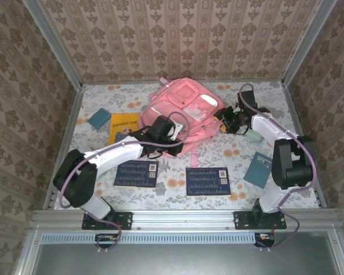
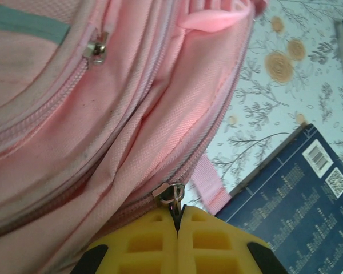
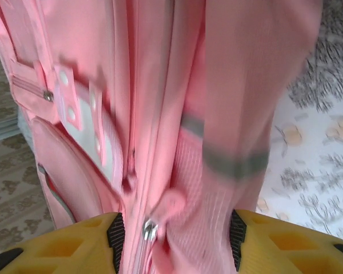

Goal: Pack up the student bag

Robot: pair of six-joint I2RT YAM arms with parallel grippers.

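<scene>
Two dark books [image 1: 136, 173] [image 1: 207, 181] lie near the student bag [image 1: 186, 109]; left pincer [image 2: 177, 220] clamps its zipper pull [image 2: 170, 194], right pincer [image 3: 176, 234] gapes astride it.

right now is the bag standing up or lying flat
Lying flat: the bag rests on the table, front pockets facing up in the top view.

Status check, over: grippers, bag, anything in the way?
Left gripper shut on zipper pull of student bag. Right gripper open, astride bag's side. Blue book on table beside bag.

Woven matt cloth on student bag [image 2: 131, 131] — shiny metal zip pull [image 2: 170, 194]; left claw [image 2: 177, 224] — matt yellow plastic.
</scene>
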